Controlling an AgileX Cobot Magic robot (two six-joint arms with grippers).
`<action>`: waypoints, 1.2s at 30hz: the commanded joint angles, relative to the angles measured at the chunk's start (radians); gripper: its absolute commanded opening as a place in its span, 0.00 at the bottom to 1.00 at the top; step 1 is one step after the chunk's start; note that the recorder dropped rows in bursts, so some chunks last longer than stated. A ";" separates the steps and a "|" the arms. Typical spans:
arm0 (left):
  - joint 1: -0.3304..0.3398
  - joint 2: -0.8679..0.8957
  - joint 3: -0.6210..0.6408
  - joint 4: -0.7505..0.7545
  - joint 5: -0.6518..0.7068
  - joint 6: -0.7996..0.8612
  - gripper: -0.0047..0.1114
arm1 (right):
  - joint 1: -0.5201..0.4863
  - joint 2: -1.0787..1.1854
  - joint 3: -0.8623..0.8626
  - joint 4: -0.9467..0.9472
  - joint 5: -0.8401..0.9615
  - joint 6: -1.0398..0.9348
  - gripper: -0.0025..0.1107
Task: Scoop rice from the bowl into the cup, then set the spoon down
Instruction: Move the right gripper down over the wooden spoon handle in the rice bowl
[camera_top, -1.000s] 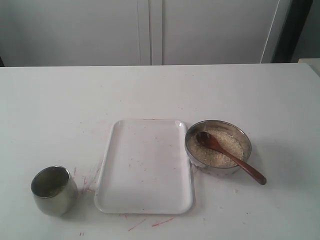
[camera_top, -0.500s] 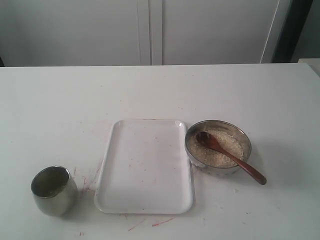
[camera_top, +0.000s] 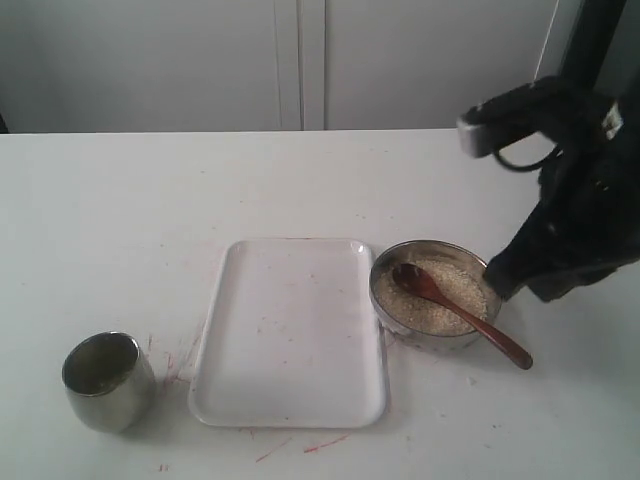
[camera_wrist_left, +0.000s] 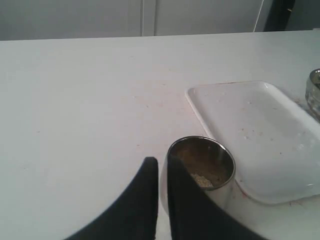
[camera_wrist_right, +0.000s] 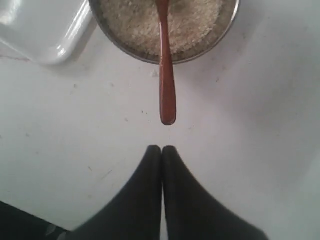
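Resting in bowl (camera_top: 430, 342), spoon (camera_wrist_right: 166, 95) handle pointing toward closed right pincer (camera_wrist_right: 161, 148), left pincer (camera_wrist_left: 160, 162) slightly open

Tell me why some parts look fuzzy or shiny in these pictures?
Exterior view: even, soft light; the right arm is a smeared, near-black shape. Left wrist view: the left gripper sits close to the lens, soft-edged; the cup mirrors its surroundings. Right wrist view: the right gripper is likewise dark; glare streaks the spoon and the tray.

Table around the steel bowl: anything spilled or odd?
A few stray off-white rice grains lie on the white table beside the shallow steel bowl; thin red streaks mark it by the white tray.
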 joint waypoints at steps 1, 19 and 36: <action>-0.007 0.001 -0.006 -0.010 -0.003 -0.001 0.16 | 0.049 0.088 0.028 -0.036 0.001 0.029 0.02; -0.007 0.001 -0.006 -0.010 -0.003 -0.001 0.16 | 0.049 0.132 0.030 -0.061 -0.084 0.024 0.43; -0.007 0.001 -0.006 -0.010 -0.003 -0.001 0.16 | 0.049 0.153 0.032 -0.036 -0.130 0.024 0.47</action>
